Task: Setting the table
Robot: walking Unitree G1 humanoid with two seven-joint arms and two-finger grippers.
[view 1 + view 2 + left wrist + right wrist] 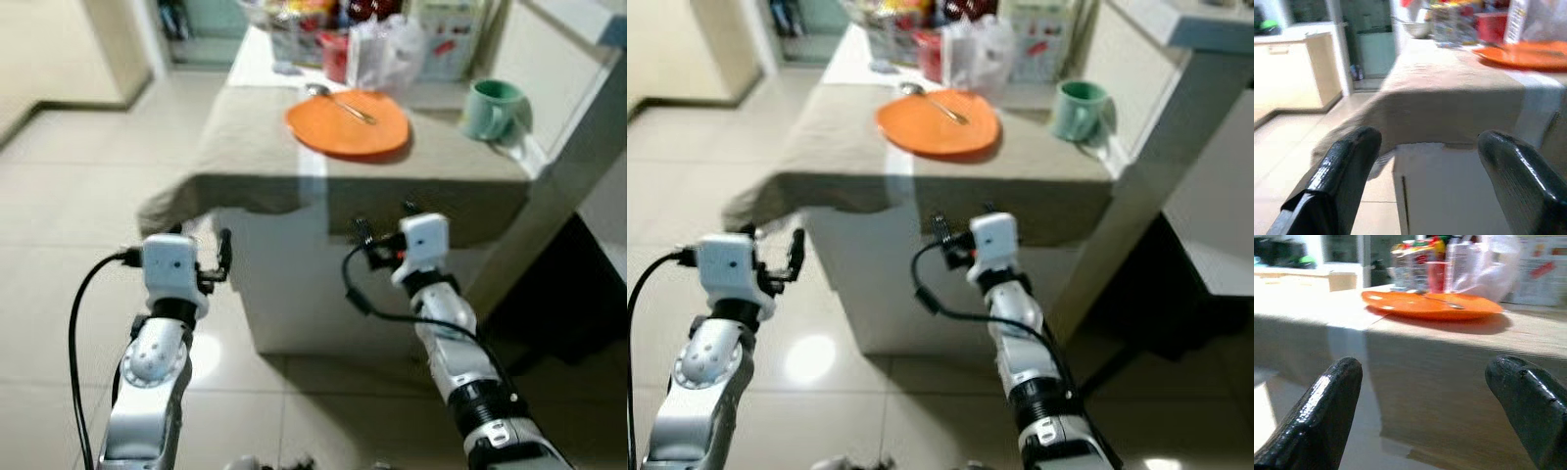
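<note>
Plate, orange, already on the cloth-covered table with a spoon lying across it and a green mug near the far right edge. I hold my left gripper and right gripper short of the table, jaws wide, empty; remaining settings, I judge, are undone.

Open cloth left of the orange plate and along the near edge. Blocked at the far end by a clutter of bags and containers. Green mug just beside the right wall.
</note>
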